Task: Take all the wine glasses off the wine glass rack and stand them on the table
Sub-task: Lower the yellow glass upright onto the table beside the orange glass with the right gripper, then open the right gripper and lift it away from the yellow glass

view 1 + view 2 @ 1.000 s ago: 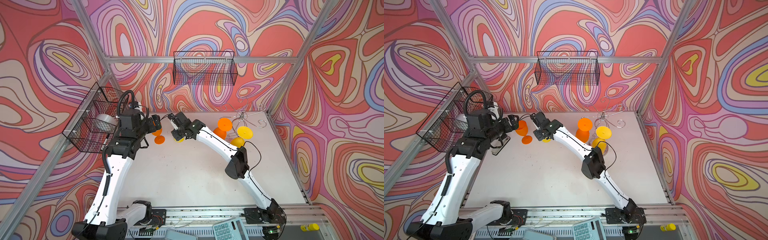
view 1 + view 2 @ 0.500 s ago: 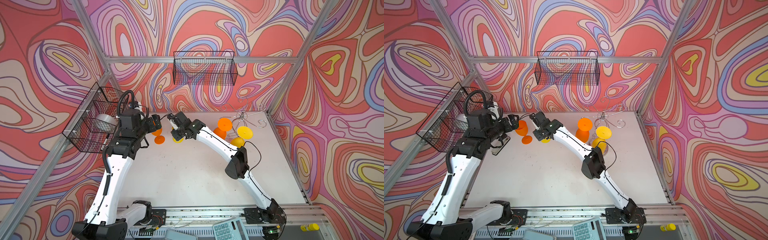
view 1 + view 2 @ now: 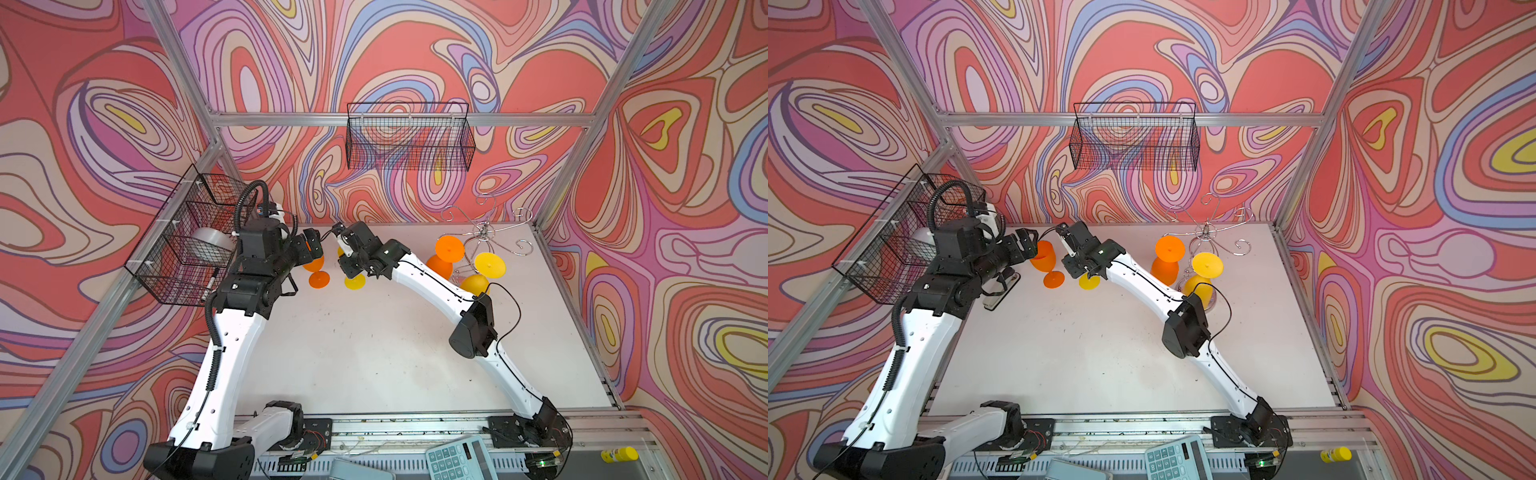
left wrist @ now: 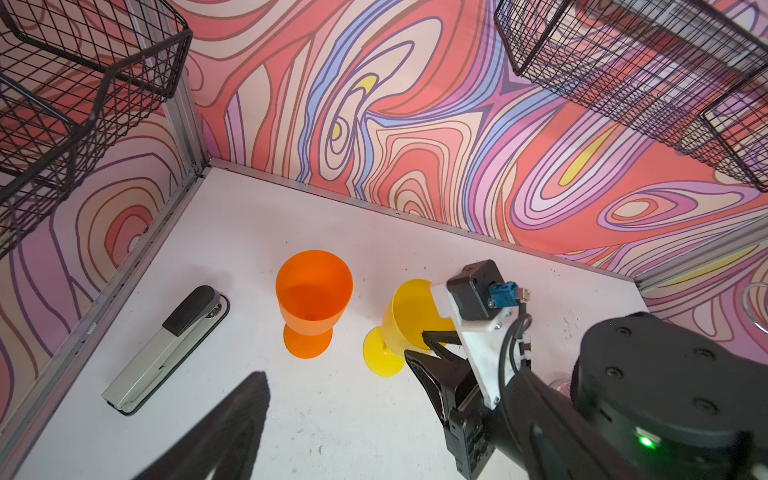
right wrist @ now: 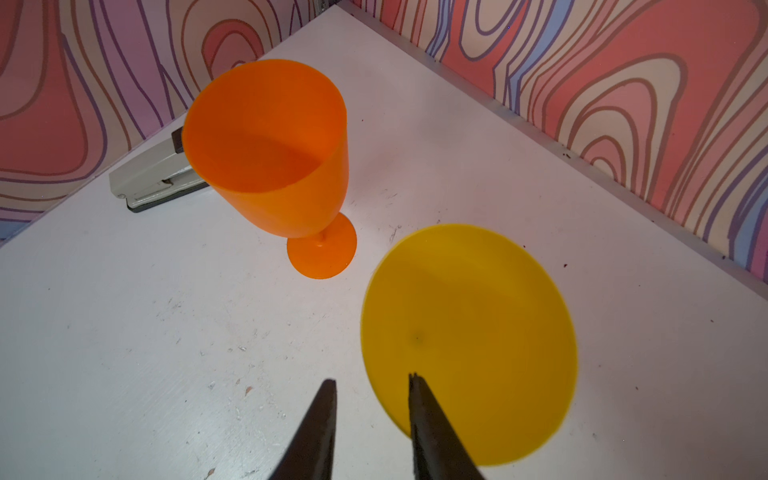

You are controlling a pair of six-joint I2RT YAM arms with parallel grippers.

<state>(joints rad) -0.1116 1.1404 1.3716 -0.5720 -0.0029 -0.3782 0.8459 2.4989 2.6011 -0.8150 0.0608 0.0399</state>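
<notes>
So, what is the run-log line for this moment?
left end effector: open, empty | right end effector: open, close to standing yellow plastic wine glass | shiny chrome wire rack: inverted orange glass, inverted yellow glass on it

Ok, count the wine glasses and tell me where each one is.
4. An orange glass and a yellow glass stand upright on the table, back left; a second orange glass and second yellow glass hang upside down on the rack, back right. None seems hidden.

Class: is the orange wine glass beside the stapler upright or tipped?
Upright. The orange wine glass stands on its foot on the table, mouth facing up.
</notes>
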